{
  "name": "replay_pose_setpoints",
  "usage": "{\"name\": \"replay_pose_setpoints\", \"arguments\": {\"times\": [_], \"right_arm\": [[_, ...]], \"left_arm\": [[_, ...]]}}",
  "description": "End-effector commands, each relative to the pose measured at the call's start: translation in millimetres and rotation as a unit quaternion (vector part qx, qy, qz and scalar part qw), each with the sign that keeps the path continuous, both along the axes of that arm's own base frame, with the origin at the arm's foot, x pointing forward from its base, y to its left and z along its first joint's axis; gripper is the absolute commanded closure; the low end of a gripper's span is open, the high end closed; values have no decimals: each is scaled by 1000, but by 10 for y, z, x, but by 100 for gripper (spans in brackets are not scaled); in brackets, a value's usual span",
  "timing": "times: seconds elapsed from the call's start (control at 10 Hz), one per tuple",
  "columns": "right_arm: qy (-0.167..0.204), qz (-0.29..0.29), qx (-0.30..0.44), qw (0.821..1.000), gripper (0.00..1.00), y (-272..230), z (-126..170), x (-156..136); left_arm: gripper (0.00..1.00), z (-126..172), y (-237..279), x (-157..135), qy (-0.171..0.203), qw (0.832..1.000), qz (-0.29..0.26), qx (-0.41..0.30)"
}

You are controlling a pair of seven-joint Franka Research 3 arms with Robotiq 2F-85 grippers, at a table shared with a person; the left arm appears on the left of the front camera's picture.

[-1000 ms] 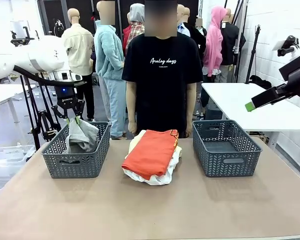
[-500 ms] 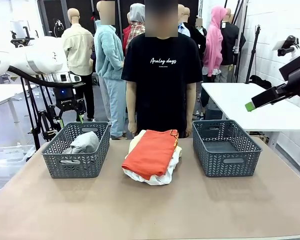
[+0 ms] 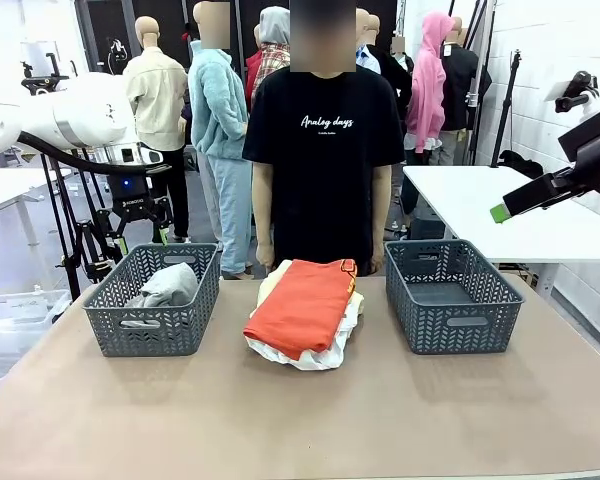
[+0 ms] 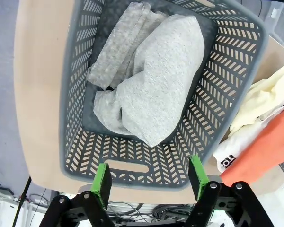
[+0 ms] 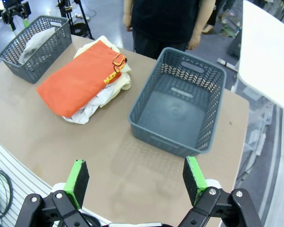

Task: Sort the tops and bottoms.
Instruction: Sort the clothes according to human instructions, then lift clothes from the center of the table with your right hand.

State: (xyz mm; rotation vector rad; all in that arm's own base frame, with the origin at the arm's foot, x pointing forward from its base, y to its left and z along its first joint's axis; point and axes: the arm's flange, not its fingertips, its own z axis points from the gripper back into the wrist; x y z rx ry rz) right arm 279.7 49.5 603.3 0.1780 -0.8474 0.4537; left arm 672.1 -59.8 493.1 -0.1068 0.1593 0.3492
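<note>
Hovering over the basket (image 4: 72,94), left fingers (image 4: 102,182) spread — grey garment (image 4: 156,90) inside.

Looks like a robotics lab tbh: white robot arm (image 3: 80,112) over a brown worktable (image 3: 300,420), tripod (image 3: 80,245) behind, second white table (image 3: 500,215), painted block wall (image 3: 545,60).

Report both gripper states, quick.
Left gripper: open, empty, above the grey garment in the basket.
Right gripper: open, empty.
</note>
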Motion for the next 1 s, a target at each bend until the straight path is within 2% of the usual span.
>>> {"name": "replay_pose_setpoints", "arguments": {"times": [0.0,0.9], "right_arm": [[6,-2,3,1000,0,13,-7,2],[6,-2,3,1000,0,13,-7,2]], "left_arm": [[15,22,4,35,4,1000,-1,-1],[15,22,4,35,4,1000,-1,-1]]}}
